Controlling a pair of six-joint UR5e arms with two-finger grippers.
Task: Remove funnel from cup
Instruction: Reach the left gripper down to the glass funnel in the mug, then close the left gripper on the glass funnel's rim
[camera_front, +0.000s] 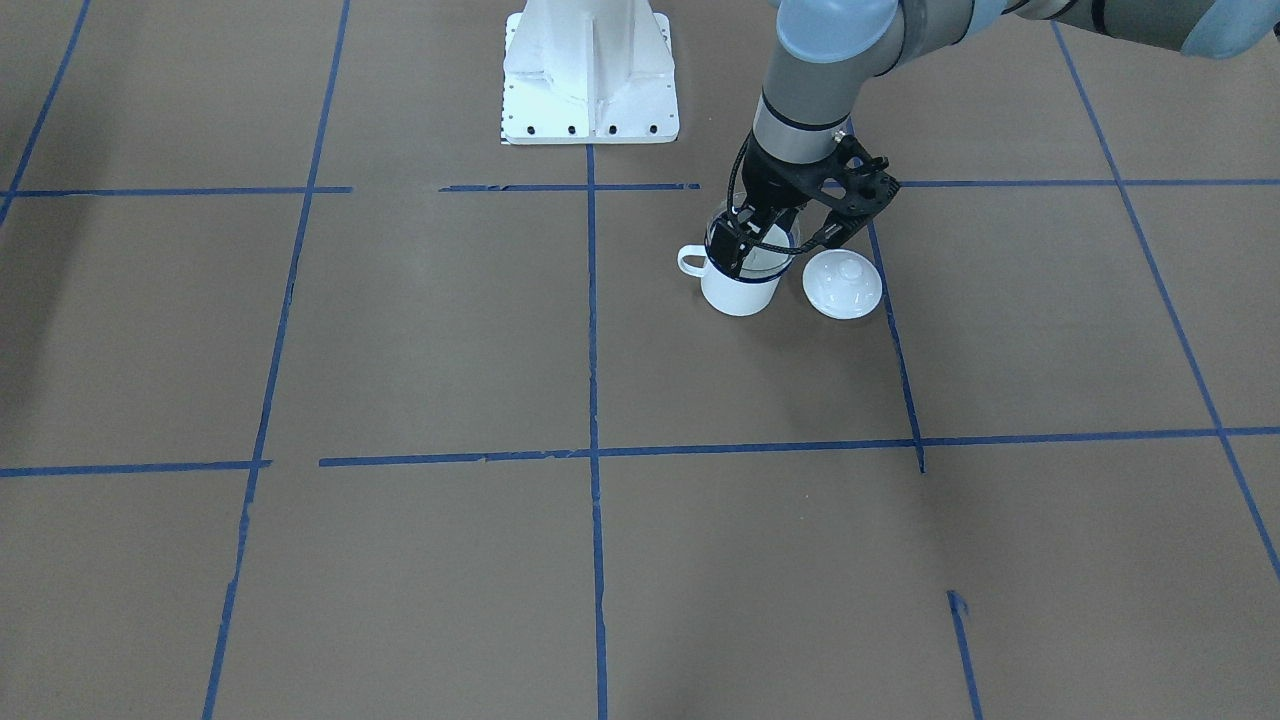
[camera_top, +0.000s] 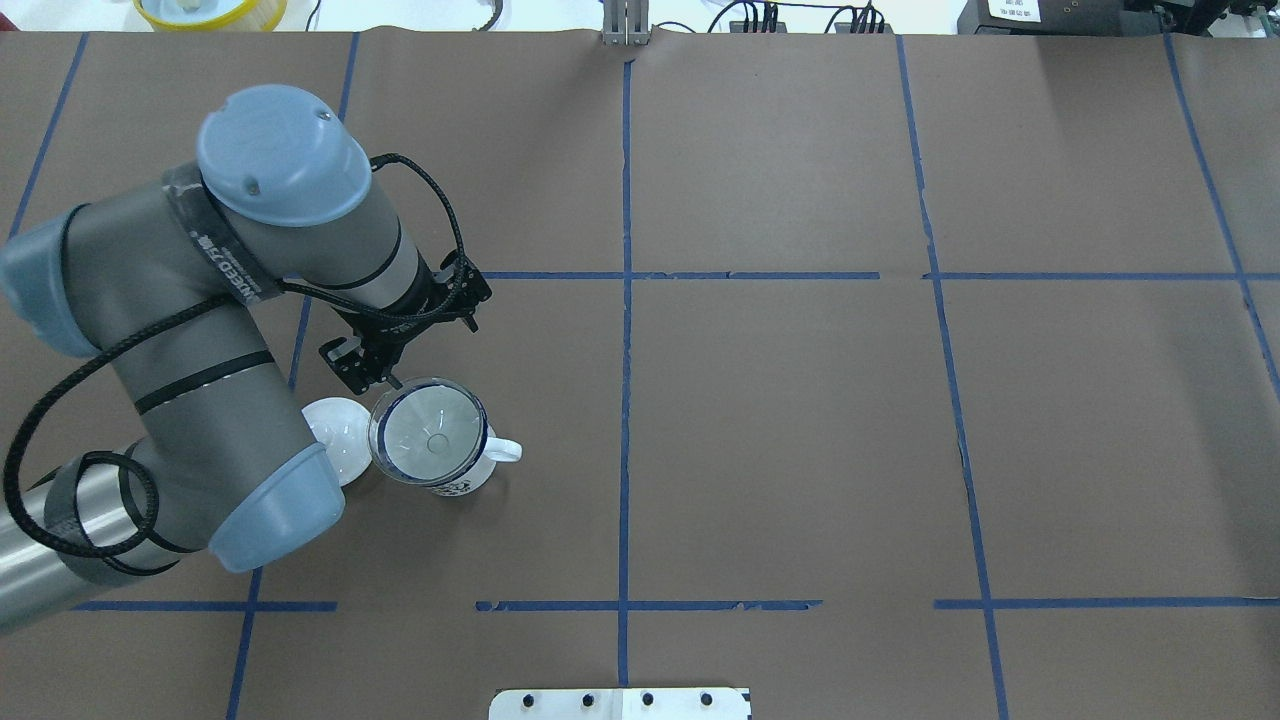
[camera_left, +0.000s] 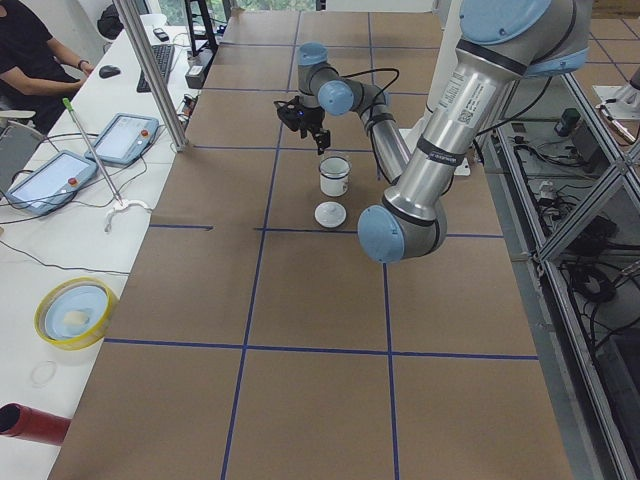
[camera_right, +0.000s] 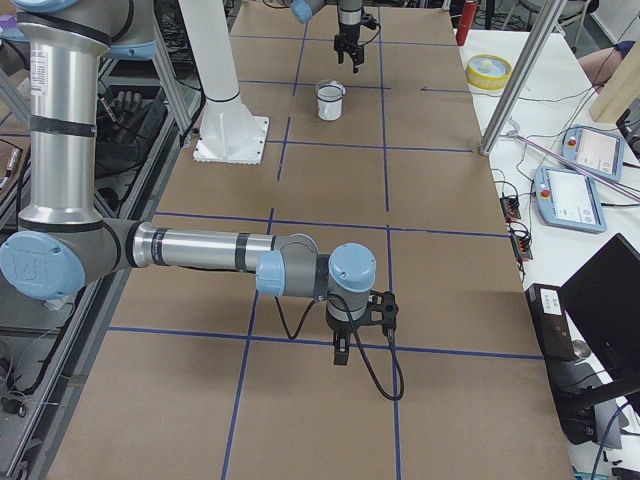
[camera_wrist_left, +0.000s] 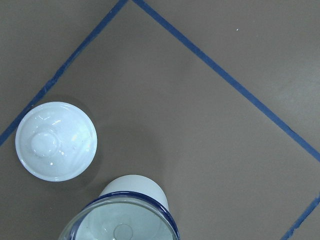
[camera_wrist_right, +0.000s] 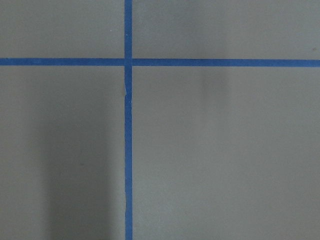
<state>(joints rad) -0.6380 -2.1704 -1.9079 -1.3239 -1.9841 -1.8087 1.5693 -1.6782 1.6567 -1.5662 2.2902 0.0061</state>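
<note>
The white cup (camera_front: 738, 296) with a dark blue rim stands on the brown table, its handle toward the table's middle. The clear funnel (camera_top: 430, 436) sits in the cup's mouth, spout down. My left gripper (camera_front: 738, 252) hangs over the funnel's far rim, and its fingers are wide apart above that rim. The left wrist view shows a white lid at its left, and the cup (camera_wrist_left: 132, 186) and the funnel rim (camera_wrist_left: 122, 227) at its bottom edge, with no fingers. My right gripper (camera_right: 340, 356) hangs over bare table far from the cup. It is wide open.
A white domed lid (camera_front: 842, 284) with a knob lies on the table right beside the cup, under my left arm; it also shows in the overhead view (camera_top: 335, 435). The white robot base (camera_front: 590, 80) stands behind. Blue tape lines cross the brown paper.
</note>
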